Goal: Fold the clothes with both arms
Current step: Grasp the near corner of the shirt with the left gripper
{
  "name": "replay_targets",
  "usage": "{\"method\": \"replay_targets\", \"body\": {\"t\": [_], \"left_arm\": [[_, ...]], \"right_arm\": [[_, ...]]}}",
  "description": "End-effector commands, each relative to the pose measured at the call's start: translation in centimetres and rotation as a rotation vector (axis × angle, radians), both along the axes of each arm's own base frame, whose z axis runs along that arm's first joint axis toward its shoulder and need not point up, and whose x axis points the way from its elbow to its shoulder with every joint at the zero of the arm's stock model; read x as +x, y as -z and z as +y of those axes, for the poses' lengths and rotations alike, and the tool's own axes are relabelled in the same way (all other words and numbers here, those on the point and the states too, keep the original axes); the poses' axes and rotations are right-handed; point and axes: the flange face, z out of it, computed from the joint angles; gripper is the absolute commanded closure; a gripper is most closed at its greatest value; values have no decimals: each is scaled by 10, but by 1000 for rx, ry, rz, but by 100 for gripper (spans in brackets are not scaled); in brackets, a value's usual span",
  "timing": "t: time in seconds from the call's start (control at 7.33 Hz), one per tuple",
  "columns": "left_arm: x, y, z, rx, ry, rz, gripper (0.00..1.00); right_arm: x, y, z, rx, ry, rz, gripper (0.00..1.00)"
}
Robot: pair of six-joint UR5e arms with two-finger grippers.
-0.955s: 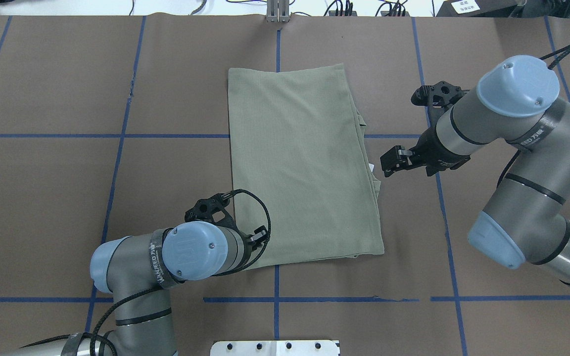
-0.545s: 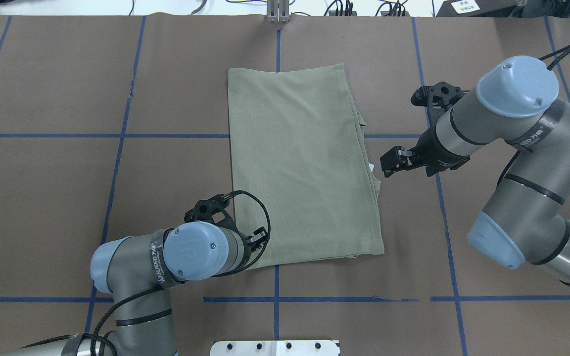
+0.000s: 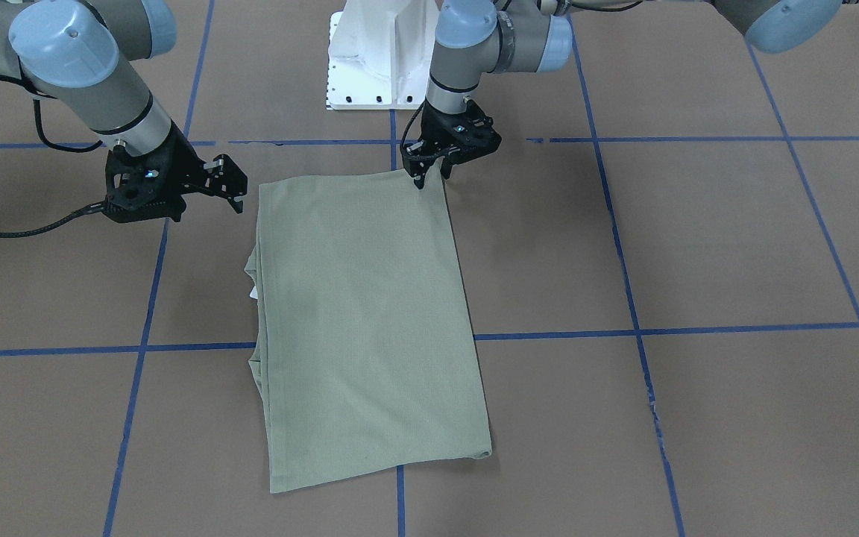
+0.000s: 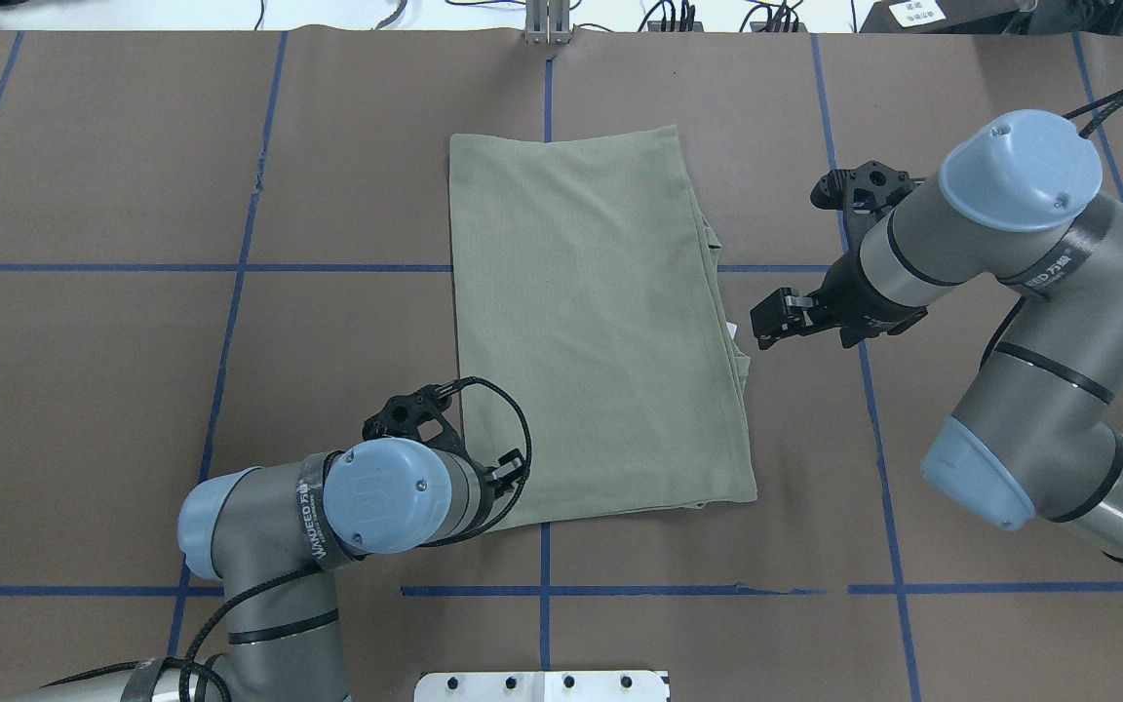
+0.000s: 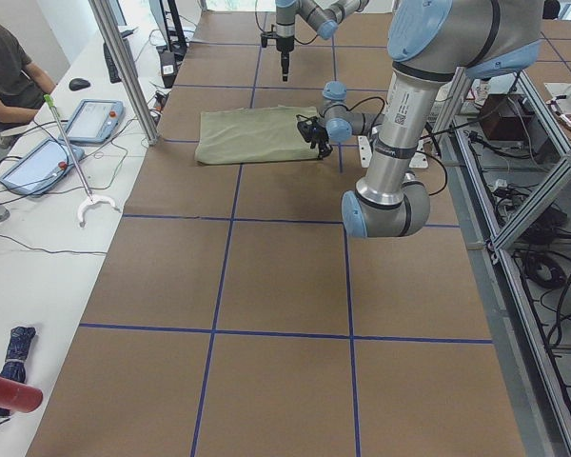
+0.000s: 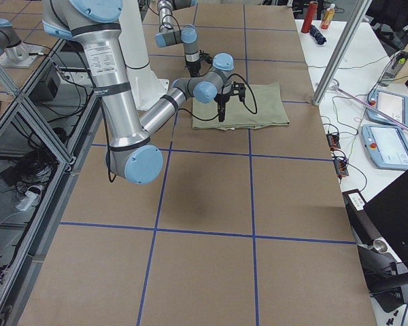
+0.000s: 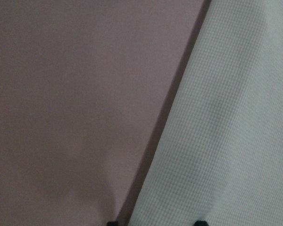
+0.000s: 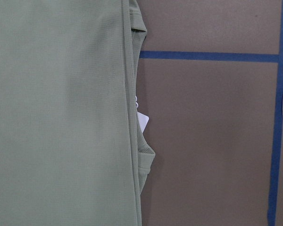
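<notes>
Shirt (image 4: pixel 591 331): sage-green, folded to long rectangle, flat at mid table (image 4: pixel 84 390); white tag (image 8: pixel 142 120) peeks out at robot's R edge.
L gripper (image 3: pixel 432 177): jaws apart, low at shirt's near-robot L corner, edge betw. tips.
R gripper (image 4: pixel 759 327): jaws apart, holds nothing, just beside shirt's R edge.

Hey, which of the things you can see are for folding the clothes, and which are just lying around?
For the job: green shirt, left gripper, right gripper.
Lying about: white pedestal base, tablets, folded umbrella, red bottle.
</notes>
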Motion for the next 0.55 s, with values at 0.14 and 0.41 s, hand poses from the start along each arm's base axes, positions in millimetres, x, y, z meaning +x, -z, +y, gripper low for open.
{"method": "replay_targets", "body": {"t": [0.14, 0.41], "left_arm": [[0, 1, 1, -1, -4, 2, 52], [0, 1, 1, -2, -3, 4, 97]], "right_arm": [[0, 0, 0, -1, 0, 0, 0], [0, 0, 0, -1, 0, 0, 0]]}}
